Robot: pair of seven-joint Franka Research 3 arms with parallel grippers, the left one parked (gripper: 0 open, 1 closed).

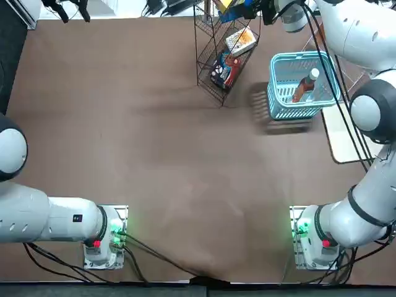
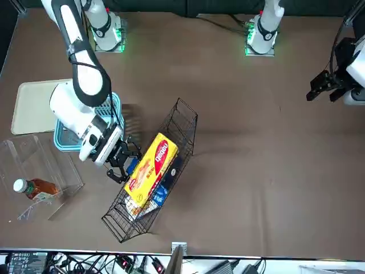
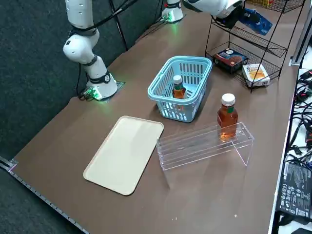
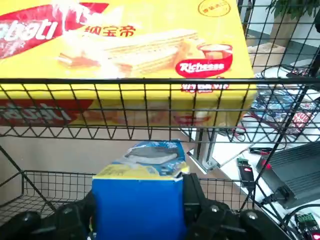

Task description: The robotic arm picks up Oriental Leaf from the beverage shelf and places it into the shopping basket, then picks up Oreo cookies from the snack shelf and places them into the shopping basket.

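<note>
Cookie pack [image 4: 137, 207] is sitting pinched in right gripper [image 4: 141, 202] at wire rack [image 4: 150, 81], probably feeling light, crushable; flat sides are probably suiting gentle gripping.

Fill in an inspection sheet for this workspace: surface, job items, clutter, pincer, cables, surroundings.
Surface: matte brown tabletop, no spills seen.
Job items: slim reddish-brown tea bottle with white cap inside the turquoise slotted plastic basket; bright blue snack pack between the fingers of the right pincer, at the black wire rack.
Clutter: cream rectangular tray; second tea bottle on the clear acrylic rack; yellow wafer box on the wire rack.
Cables: black, trailing along the right arm.
Surroundings: people, nothing seen.
</note>
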